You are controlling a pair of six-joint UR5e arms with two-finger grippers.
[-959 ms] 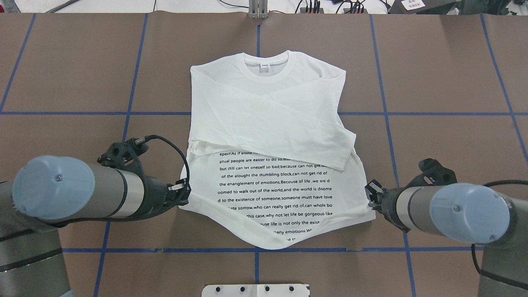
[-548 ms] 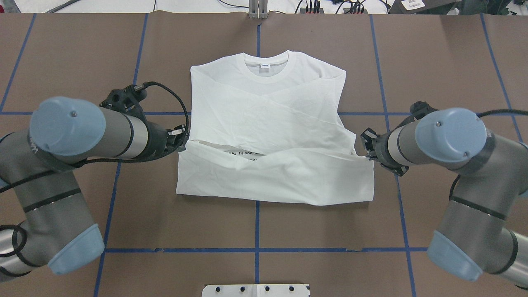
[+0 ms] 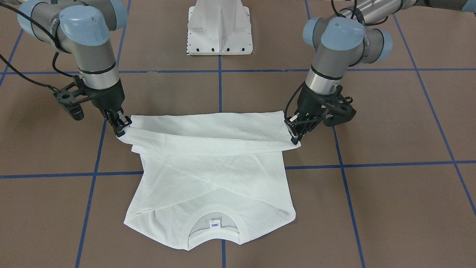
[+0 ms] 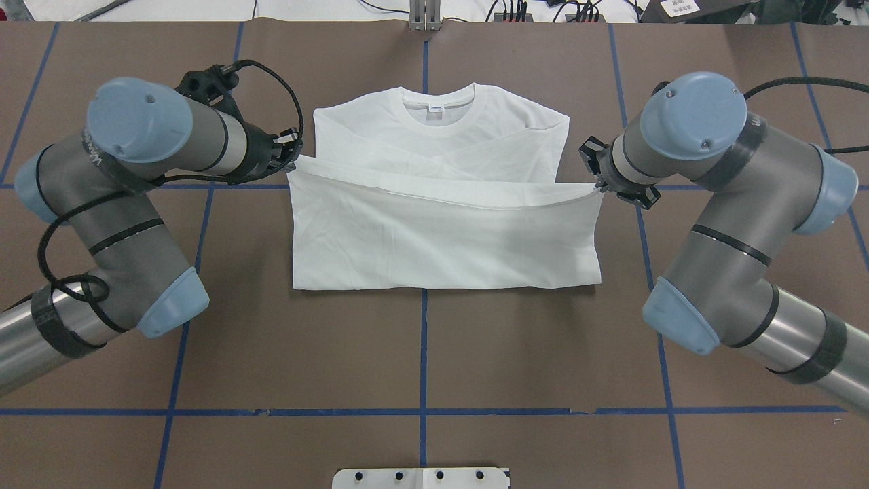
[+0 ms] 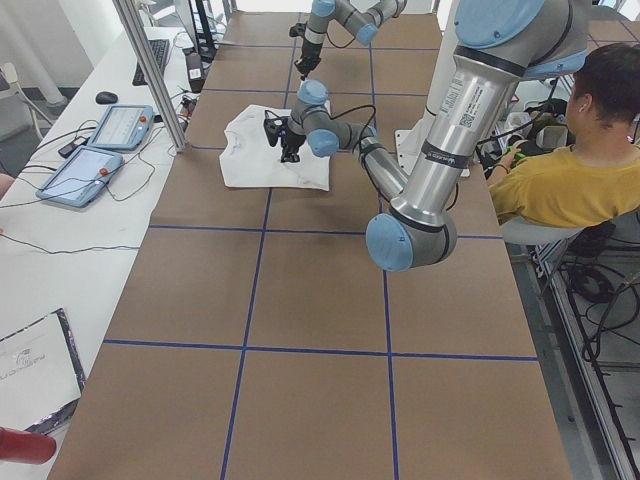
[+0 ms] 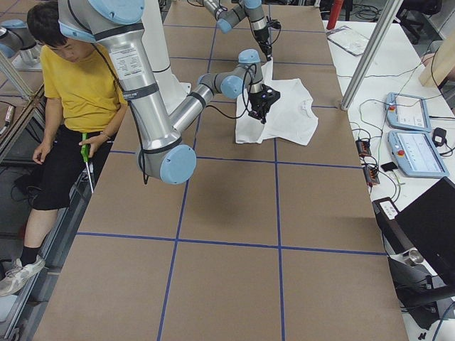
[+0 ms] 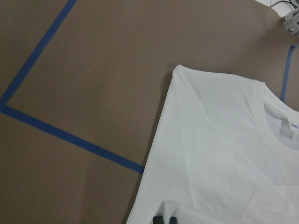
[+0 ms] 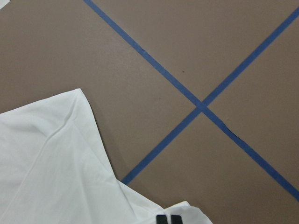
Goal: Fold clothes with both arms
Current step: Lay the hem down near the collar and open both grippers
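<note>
overhead exterior: shirt (image 4: 441, 244) is laid mid-table (image 4: 136, 339), hem (image 4: 441, 198) stretched crosswise between left gripper (image 4: 293, 155) and right gripper (image 4: 597, 187), each clamped on a hem corner, collar (image 4: 438, 109) just beyond both, equally near.

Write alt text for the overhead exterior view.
A white T-shirt lies on a brown table, its lower half doubled over toward the collar. The left gripper and right gripper each pinch one end of the folded-over edge.
</note>
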